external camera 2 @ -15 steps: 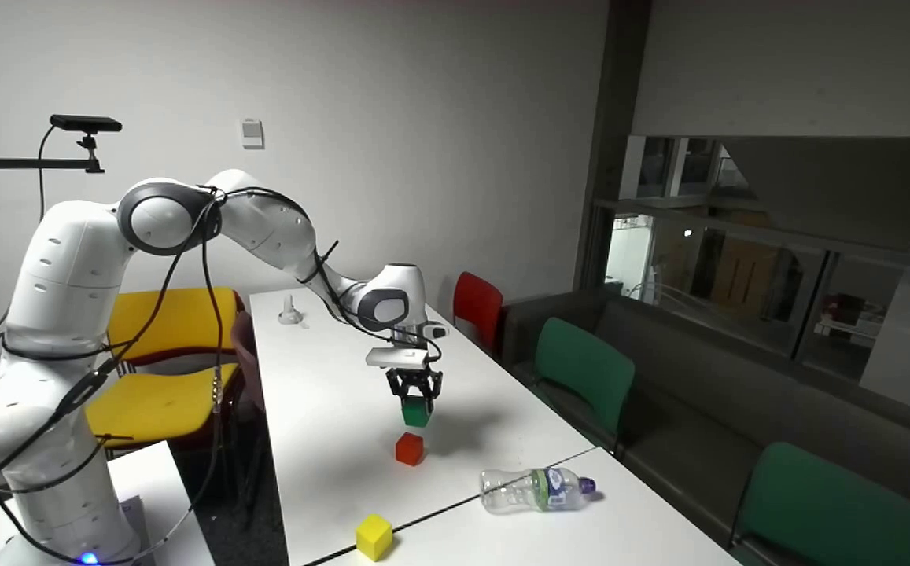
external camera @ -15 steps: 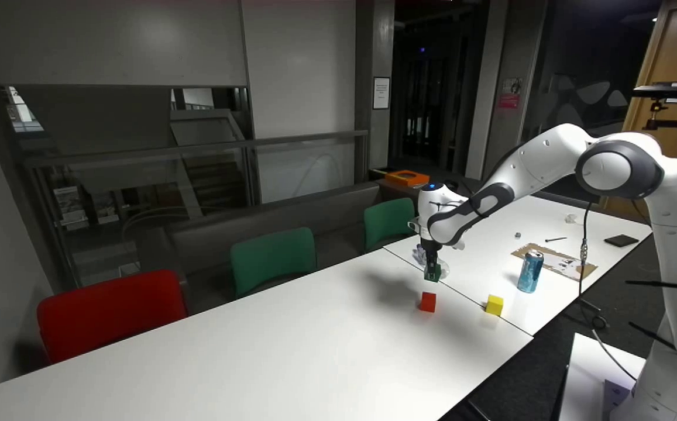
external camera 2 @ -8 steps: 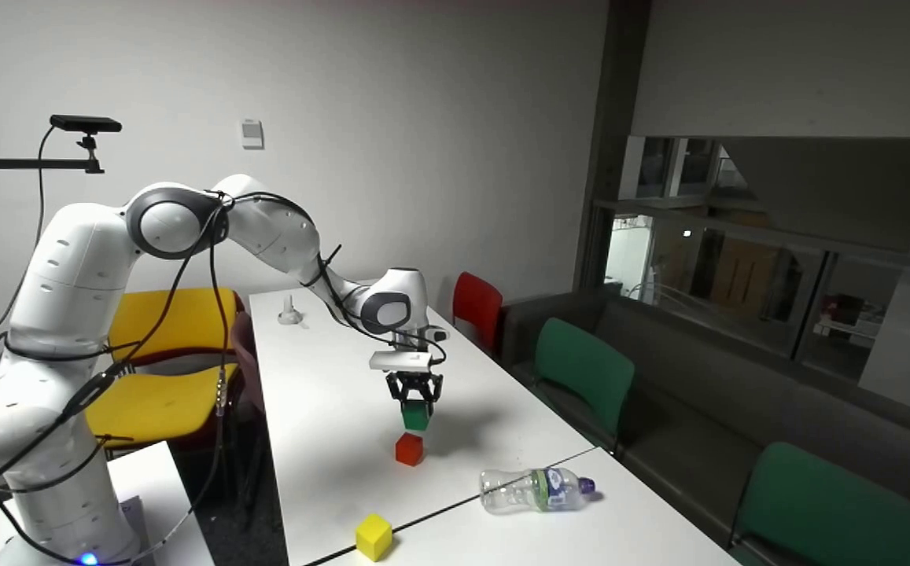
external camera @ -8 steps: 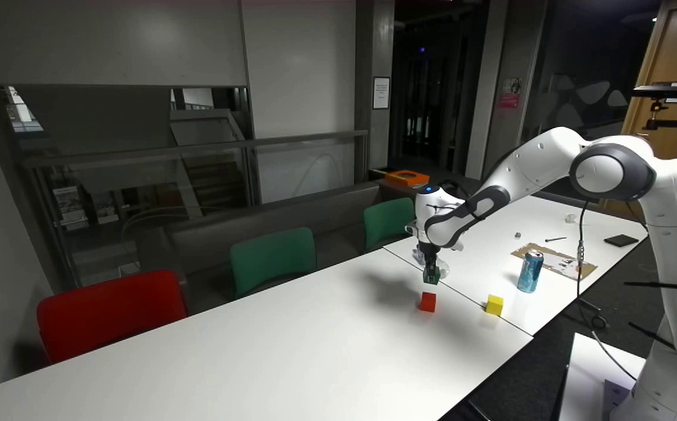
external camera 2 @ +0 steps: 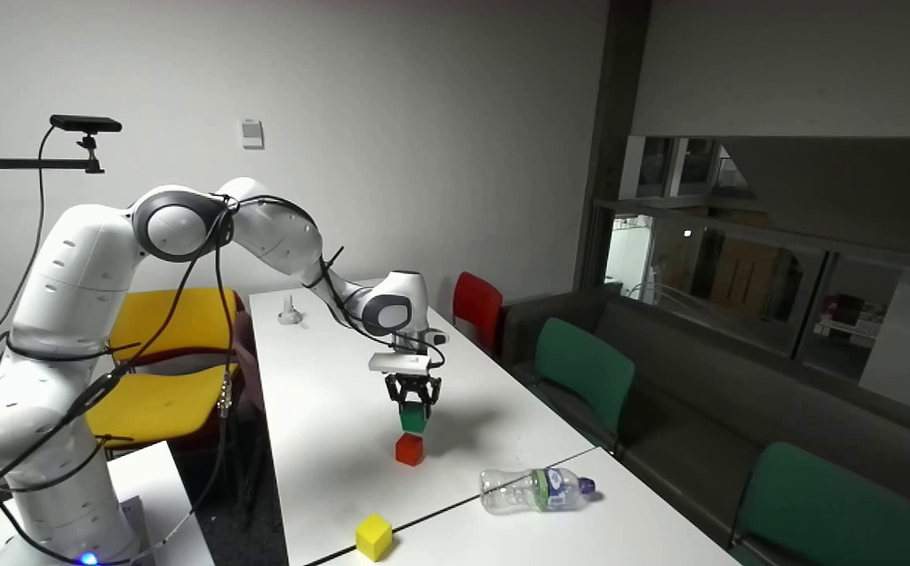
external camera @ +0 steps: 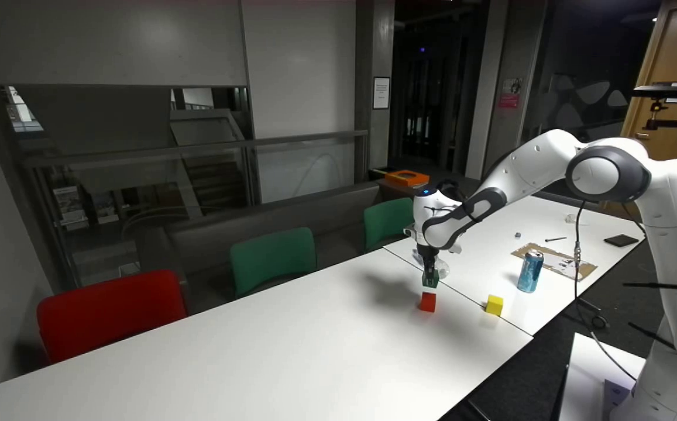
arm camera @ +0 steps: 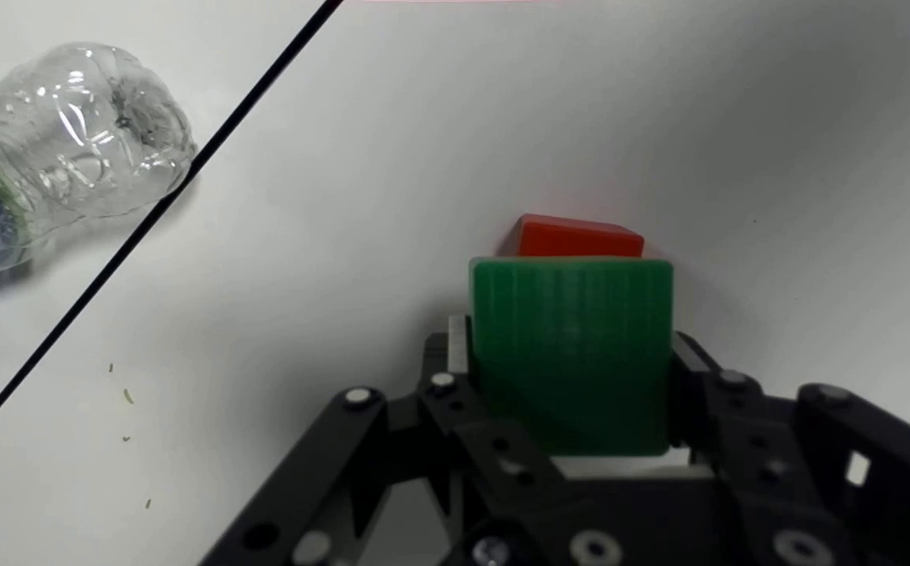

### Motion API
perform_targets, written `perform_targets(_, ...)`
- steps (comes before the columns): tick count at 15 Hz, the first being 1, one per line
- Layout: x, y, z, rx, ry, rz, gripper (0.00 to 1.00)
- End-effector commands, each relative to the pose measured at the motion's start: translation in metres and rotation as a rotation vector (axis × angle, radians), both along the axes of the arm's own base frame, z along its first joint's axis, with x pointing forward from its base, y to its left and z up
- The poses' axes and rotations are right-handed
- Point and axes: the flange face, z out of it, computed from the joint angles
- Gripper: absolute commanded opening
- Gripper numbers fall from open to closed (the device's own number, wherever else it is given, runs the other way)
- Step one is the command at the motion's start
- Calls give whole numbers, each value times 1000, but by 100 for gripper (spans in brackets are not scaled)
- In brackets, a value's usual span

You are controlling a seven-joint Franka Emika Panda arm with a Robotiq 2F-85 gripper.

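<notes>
My gripper (arm camera: pixel 569 346) is shut on a green cube (arm camera: pixel 572 377), with one finger on each side of it. The green cube also shows in both exterior views (external camera: pixel 430 279) (external camera 2: pixel 413 419), held above the white table. A red cube (external camera: pixel 428 302) sits on the table just below it. In an exterior view the red cube (external camera 2: pixel 409 450) is just below the green cube's lower edge. In the wrist view the red cube (arm camera: pixel 580 237) is mostly hidden behind the green cube. I cannot tell for certain whether the two cubes touch; a small gap appears between them in an exterior view.
A yellow cube (external camera: pixel 494 305) (external camera 2: pixel 373 538) stands at the table seam. A clear plastic bottle (external camera 2: pixel 537 490) (arm camera: pixel 85 134) lies across the seam. A blue can (external camera: pixel 530 272) stands upright near a cardboard piece (external camera: pixel 566 264). Green chairs (external camera 2: pixel 584 377) line the table's side.
The gripper has come down slightly with the green cube, closer to the red cube, and shifted a little sideways. The red cube, yellow cube and bottle have not moved.
</notes>
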Motion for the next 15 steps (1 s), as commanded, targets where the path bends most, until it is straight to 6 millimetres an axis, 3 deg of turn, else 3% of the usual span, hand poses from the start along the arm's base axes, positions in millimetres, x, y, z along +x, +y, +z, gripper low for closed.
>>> perform_targets(1,5,-1,-3,25,14,-11,30)
perform_targets(7,11,5,-12,32,36,-2,30)
perform_targets(15,16,-3,-25,38,80,-23,30)
